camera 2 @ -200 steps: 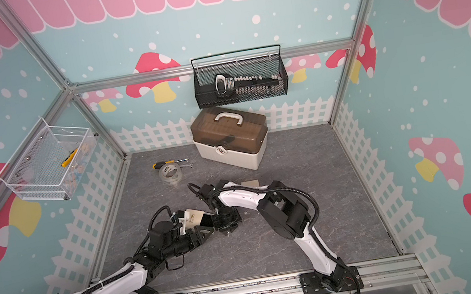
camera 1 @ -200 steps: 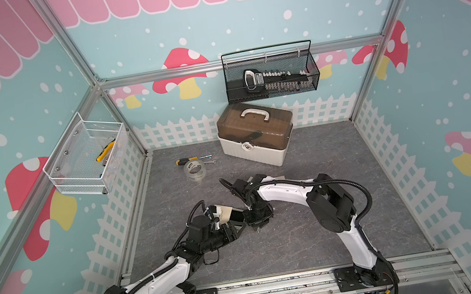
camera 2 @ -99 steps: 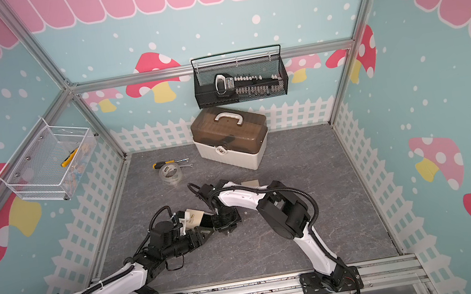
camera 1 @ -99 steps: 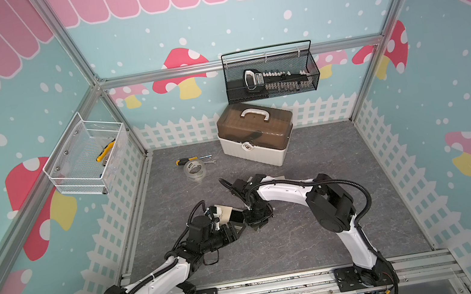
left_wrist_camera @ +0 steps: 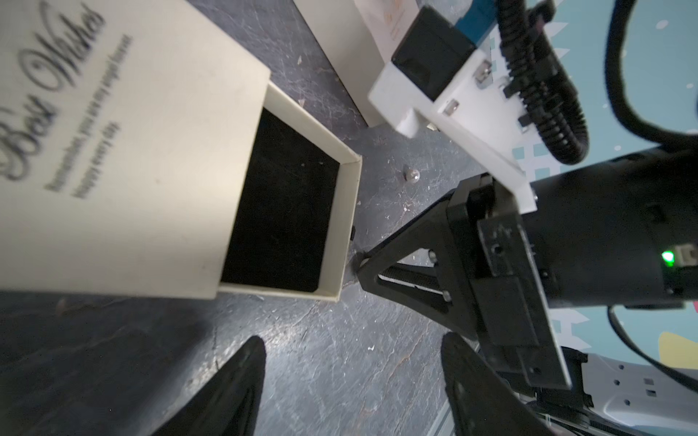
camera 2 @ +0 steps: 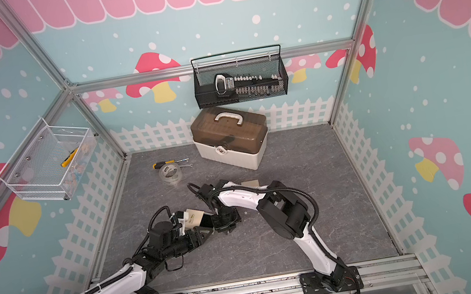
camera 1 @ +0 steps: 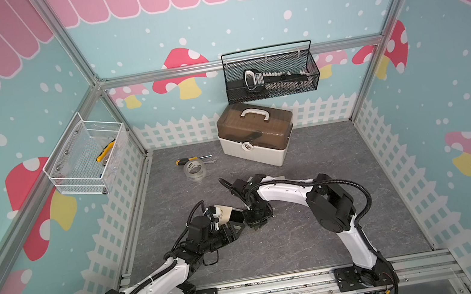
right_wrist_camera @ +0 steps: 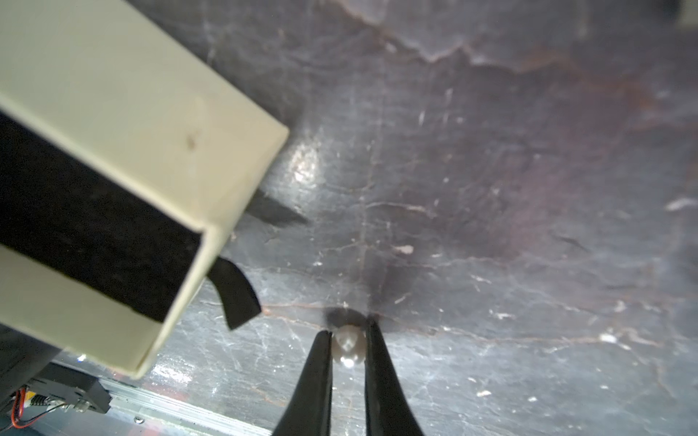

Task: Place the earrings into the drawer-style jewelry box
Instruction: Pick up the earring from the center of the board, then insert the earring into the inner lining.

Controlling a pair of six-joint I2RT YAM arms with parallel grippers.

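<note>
The grey surface [camera 1: 320,236] carries the cream jewelry box [left_wrist_camera: 132,151], its black-lined drawer [left_wrist_camera: 346,226] slid out. The left hand [left_wrist_camera: 351,377] hangs near the drawer, spread and grasping nothing. The right hand [right_wrist_camera: 349,326] is clenched on one earring [right_wrist_camera: 348,349] (low at the surface, just beside the drawer's corner). The other earring [left_wrist_camera: 411,175] lies loose nearby.

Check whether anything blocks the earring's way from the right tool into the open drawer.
No foreign thing does. The earring, between the tips of the right tool, lies beside the open drawer; only the drawer's own wall and black pull tab face it.
</note>
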